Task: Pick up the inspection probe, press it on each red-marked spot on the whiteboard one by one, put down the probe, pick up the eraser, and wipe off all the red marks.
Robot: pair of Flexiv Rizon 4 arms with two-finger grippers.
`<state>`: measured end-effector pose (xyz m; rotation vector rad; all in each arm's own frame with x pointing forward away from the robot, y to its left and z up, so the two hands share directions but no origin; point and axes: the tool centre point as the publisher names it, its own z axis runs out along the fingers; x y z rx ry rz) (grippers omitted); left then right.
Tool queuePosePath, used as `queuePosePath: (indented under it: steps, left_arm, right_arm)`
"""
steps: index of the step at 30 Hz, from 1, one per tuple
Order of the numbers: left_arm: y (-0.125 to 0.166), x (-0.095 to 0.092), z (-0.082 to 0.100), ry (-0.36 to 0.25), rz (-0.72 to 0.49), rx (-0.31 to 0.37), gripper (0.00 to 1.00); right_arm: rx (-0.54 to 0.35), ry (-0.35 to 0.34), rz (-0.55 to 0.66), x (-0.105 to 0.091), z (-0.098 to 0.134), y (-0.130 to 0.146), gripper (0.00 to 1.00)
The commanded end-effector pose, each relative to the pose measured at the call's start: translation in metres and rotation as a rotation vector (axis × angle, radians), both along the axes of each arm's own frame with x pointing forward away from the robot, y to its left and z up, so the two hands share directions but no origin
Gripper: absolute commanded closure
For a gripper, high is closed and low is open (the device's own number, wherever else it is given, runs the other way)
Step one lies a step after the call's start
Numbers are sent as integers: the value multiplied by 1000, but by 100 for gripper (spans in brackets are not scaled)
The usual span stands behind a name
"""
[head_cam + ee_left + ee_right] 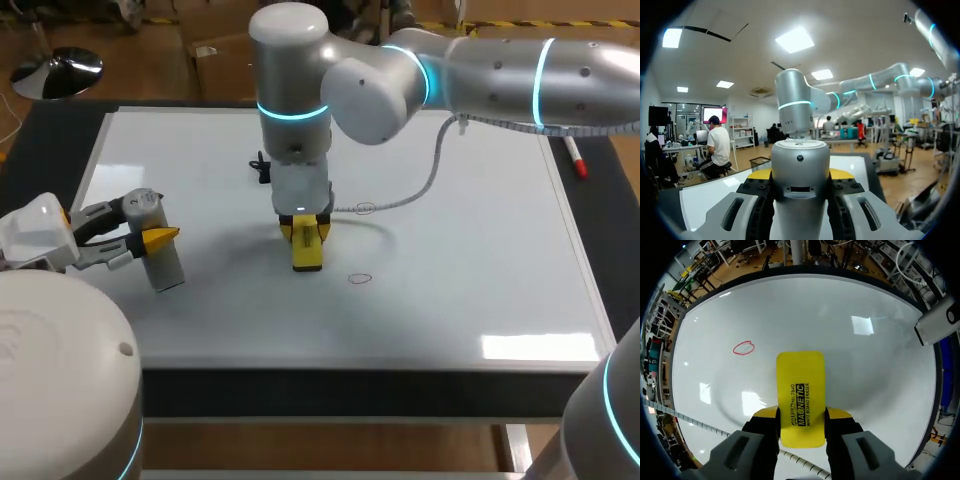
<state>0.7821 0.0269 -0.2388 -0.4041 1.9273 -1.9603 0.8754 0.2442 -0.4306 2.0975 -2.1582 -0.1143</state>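
Note:
My right gripper (305, 228) is shut on the yellow eraser (307, 255) over the middle of the whiteboard (480, 260); the eraser's lower end is at or just above the surface. Two red-circle marks (360, 279) (365, 208) lie to its right. In the right wrist view the eraser (800, 380) sits between the fingers of the gripper (800, 414), with a red circle (743, 347) ahead and off to one side. My left gripper (155, 238) is shut on the silver cylindrical probe (168, 268) over the board's left part. The probe (800, 155) fills the lower middle of the left wrist view.
A red marker (575, 155) lies beside the whiteboard's far right edge. A small black object (262, 165) sits on my right wrist. A grey corrugated cable (425, 185) hangs from the right arm over the board.

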Motion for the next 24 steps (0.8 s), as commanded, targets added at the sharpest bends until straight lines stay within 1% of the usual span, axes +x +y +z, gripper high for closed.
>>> queuePosePath:
  steps: [1, 7, 14, 18, 24]
  left_arm:
    - [0, 0, 1, -1, 0, -1, 100]
    - [0, 0, 1, -1, 0, -1, 100]
    - [0, 0, 1, -1, 0, -1, 100]
    - [0, 0, 1, -1, 0, -1, 100]
    - [0, 0, 1, -1, 0, -1, 100]
  right_arm:
    - [10, 8, -7, 0, -4, -11, 100]
    - [12, 20, -32, -4, -8, -22, 100]
    - [10, 18, -74, -12, -4, -42, 100]
    - [7, 5, -90, -15, 4, -47, 100]
    - [23, 10, -104, -18, 27, -57, 100]
